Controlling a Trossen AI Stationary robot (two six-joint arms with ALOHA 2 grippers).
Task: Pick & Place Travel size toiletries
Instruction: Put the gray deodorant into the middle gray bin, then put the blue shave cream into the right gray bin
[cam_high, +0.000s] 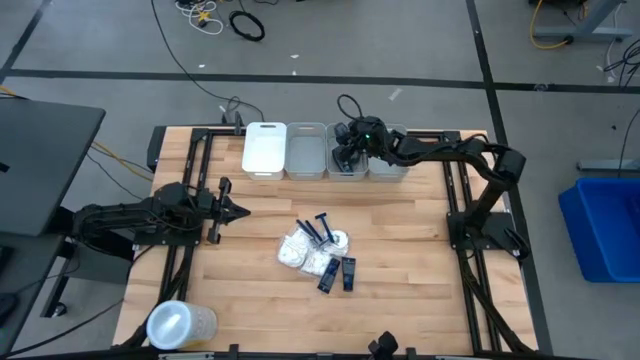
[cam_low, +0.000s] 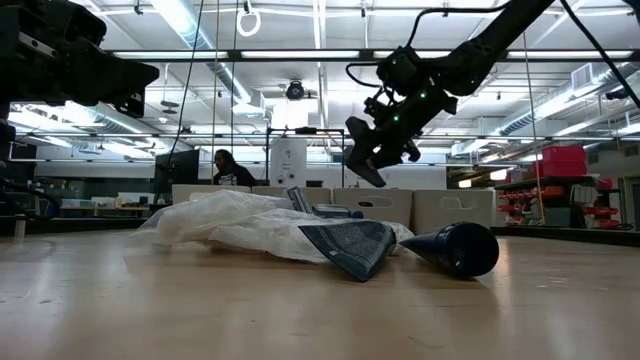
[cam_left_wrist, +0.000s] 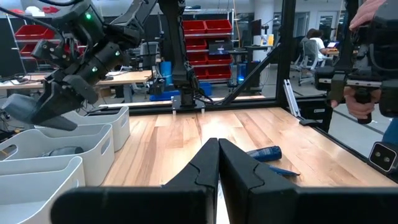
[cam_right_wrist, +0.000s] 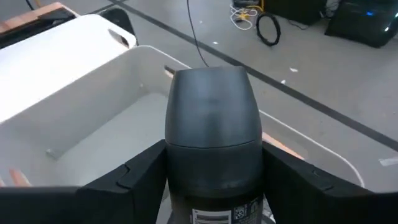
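The toiletries lie in a heap at the table's middle: white crinkly packets (cam_high: 303, 252), dark blue razors (cam_high: 318, 228) and small dark containers (cam_high: 337, 273). In the low view the packets (cam_low: 235, 225) and a dark container (cam_low: 458, 248) rest on the wood. My right gripper (cam_high: 348, 146) (cam_right_wrist: 214, 163) is at the far edge, above the row of white bins (cam_high: 307, 152), shut on a dark grey oblong container (cam_right_wrist: 214, 112). My left gripper (cam_high: 236, 210) (cam_left_wrist: 218, 158) waits shut above the table's left part. My right gripper pinches the dark grey container between its two fingers (cam_right_wrist: 142, 173), one on each side of the body just behind the rounded cap (cam_right_wrist: 214, 93). The fingers slant down from the table's right, along the container. It is lifted clear above a bin, its cap end (cam_left_wrist: 23, 111) jutting past the fingertips.
One open bin is bright white; the other open bins (cam_high: 388, 162) stand side by side to its right. A large clear lidded tub (cam_high: 180, 323) lies at the near left corner. Bare wood lies around the heap. People show in the room beyond.
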